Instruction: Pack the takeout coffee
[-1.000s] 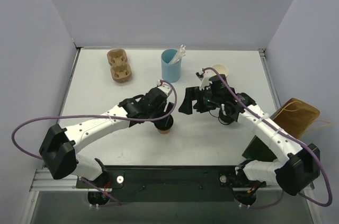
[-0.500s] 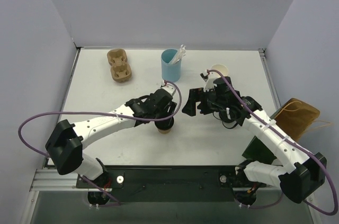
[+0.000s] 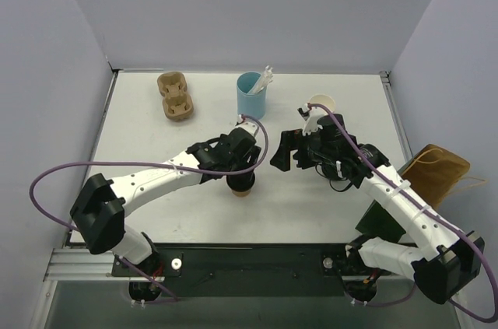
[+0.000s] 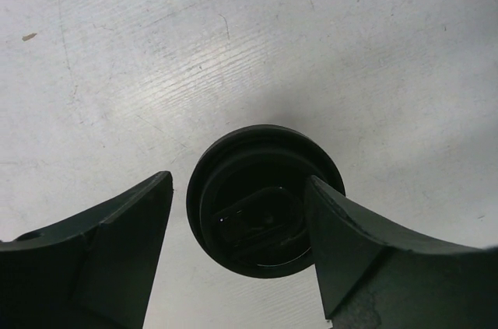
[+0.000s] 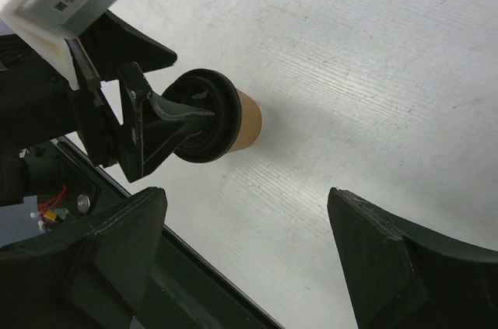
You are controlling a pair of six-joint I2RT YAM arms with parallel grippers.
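My left gripper (image 3: pixel 243 176) is spread wide and straddles the black lid (image 4: pixel 261 212) of the coffee cup (image 3: pixel 243 190), holding nothing. In the left wrist view one finger (image 4: pixel 117 251) stands off the lid by a thin strip of table. The other finger (image 4: pixel 366 259) sits right at the rim, and I cannot tell whether it touches.

The cup stands upright on the table (image 3: pixel 140 134), a little left of the middle and toward the near edge.

My right gripper (image 3: pixel 282 152) is also spread wide and empty. It hangs just right of the cup and faces it. Its own camera shows the tan side of the cup (image 5: pixel 246 120) beyond my fingers, well apart from them.

On the left, bare table runs out to the side wall. Behind the cup, a blue cup (image 3: pixel 250 97) and a cardboard cup carrier (image 3: pixel 174 96) stand well apart, near the far edge. A cream cup (image 3: pixel 321 103) stands near my right wrist. A brown bag (image 3: pixel 437 172) lies past the right edge.
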